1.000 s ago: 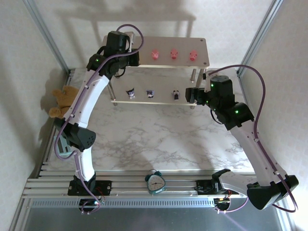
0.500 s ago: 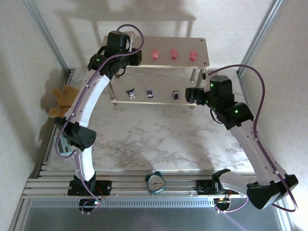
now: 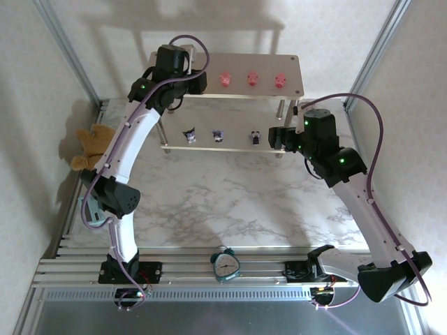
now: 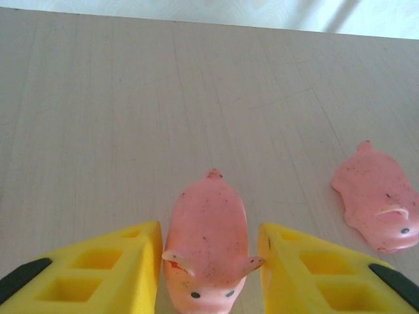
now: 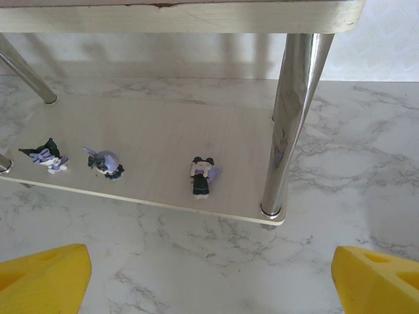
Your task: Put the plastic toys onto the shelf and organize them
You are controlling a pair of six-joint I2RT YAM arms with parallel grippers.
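On the shelf's top board lies a pink pig, facing the camera. My left gripper is open, its yellow fingers on either side of the pig with slim gaps. A second pig lies to the right. From above, my left gripper sits over the shelf left of three pigs. Three dark figurines stand in a row on the lower board. My right gripper is open and empty over the marble, just in front of that board.
A brown teddy bear lies at the table's left edge. A teal alarm clock stands at the near rail between the arm bases. A silver shelf leg rises close ahead of my right gripper. Marble tabletop stretches in front of the shelf.
My left gripper's jaws have spread apart from the pink pig, which now rests on the top board. The right arm has stayed still.
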